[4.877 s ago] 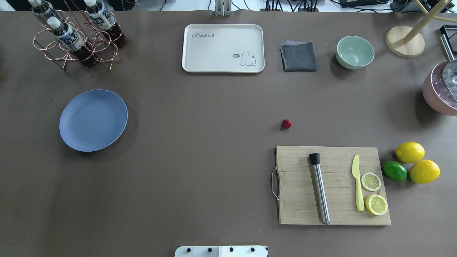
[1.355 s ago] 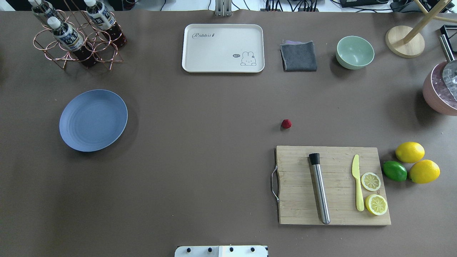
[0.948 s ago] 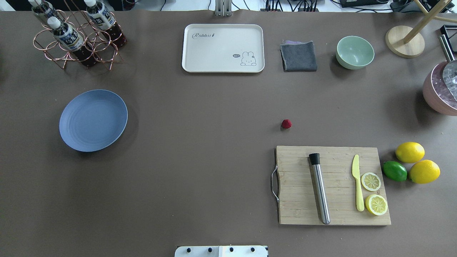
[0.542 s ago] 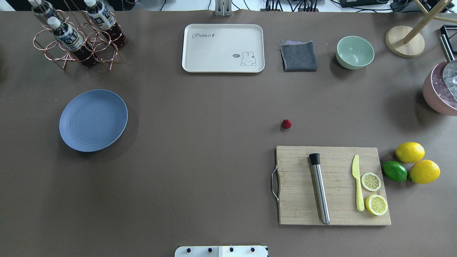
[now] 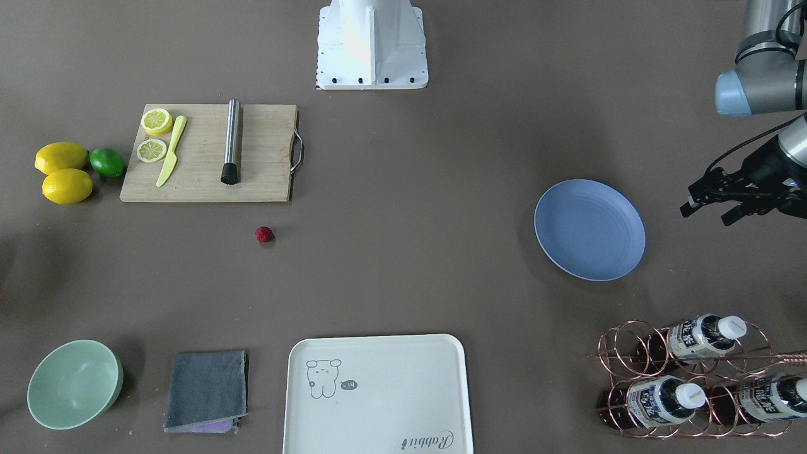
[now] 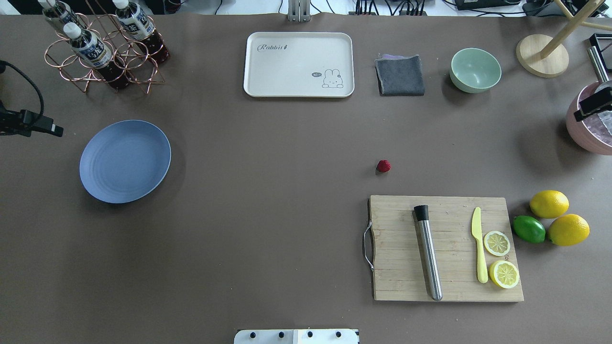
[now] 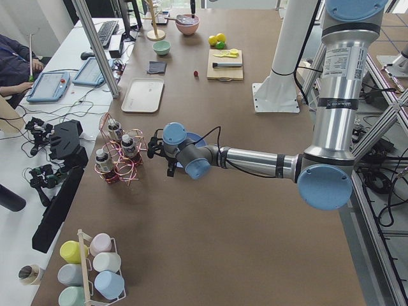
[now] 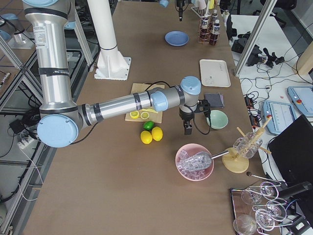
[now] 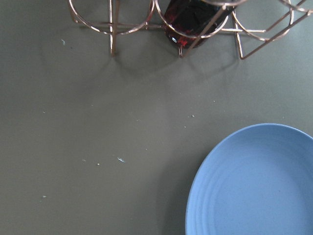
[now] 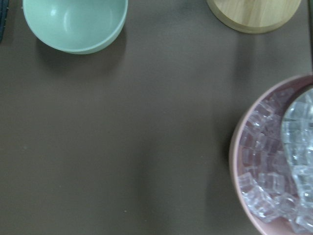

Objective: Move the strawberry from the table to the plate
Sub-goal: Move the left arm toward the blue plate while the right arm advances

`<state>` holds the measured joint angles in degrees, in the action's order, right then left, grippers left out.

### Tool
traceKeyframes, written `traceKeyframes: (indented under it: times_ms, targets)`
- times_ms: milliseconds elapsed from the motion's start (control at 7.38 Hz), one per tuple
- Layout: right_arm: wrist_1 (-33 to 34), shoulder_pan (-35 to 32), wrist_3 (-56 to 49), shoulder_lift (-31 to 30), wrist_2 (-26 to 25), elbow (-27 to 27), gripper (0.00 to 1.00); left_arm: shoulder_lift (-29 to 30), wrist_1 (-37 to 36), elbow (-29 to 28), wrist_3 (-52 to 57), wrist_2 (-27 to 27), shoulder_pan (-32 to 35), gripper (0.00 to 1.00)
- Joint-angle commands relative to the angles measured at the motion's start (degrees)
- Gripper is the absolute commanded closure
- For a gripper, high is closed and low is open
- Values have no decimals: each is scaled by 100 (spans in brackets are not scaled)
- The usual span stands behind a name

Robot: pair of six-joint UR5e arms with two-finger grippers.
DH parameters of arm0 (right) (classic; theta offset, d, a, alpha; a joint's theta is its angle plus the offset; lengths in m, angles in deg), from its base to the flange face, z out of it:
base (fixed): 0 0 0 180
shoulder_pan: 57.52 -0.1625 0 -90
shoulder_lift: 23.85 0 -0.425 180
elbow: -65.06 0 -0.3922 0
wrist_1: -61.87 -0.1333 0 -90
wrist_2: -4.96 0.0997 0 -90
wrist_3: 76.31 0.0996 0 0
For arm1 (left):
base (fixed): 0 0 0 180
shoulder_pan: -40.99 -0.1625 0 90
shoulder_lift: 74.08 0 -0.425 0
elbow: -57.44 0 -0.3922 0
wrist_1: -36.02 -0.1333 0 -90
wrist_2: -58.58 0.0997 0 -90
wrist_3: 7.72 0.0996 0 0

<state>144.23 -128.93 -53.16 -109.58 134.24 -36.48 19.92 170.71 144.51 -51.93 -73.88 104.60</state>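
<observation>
Now that both arms have come into the overhead view, where a moment ago no arm showed at all, you can take it that the approach has begun and nothing more. The left gripper [image 5: 704,214] pokes in at the left edge of that view, near the blue plate [image 6: 125,161] and below the copper bottle rack [image 6: 103,57]. From the front-facing camera its two fingers stand apart with nothing between them. The right gripper [image 6: 592,106] shows only as a dark bar at the right edge, over the pink bowl of ice cubes [image 6: 590,136], and I cannot tell whether its fingers are spread or closed.

The strawberry [image 6: 383,166] has not moved. It lies on the bare table [image 6: 267,200] right of centre, just above the upper left corner of the wooden cutting board [image 6: 447,248], well apart from both grippers and from the plate. By my reading the right arm has the shorter reach to it, yet the plate sits far over in the left half, so plan for a long carry.

Mind the board's metal handle [image 6: 367,241] and the steel muddler [image 6: 428,253], the nearest things to the berry. The cream tray [image 6: 299,64], grey cloth [image 6: 400,75] and mint bowl [image 6: 475,69] line the top of the frame, away from that path.
</observation>
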Motion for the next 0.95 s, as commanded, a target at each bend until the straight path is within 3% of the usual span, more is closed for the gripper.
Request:
traceKeyframes:
  times_ms: [0, 271, 406, 542, 677, 813]
  targets:
    - [-571, 818, 1198, 127, -402, 29, 1, 135, 503, -426, -307, 412, -436, 3]
    - [-563, 865, 1200, 154, -438, 29, 1, 346, 925, -690, -727, 623, -866, 11]
    - [-571, 865, 1192, 162, -465, 29, 1, 399, 1136, -848, -729, 633, -973, 27]
    - [-572, 865, 1192, 162, -482, 38, 1, 391, 1199, -885, -695, 616, -965, 52]
    - [-572, 865, 1192, 171, -474, 29, 1, 356, 1234, -885, -677, 598, -965, 55]
    - [-572, 865, 1200, 171, -474, 20, 1, 356, 1234, -885, -677, 572, -913, 73]
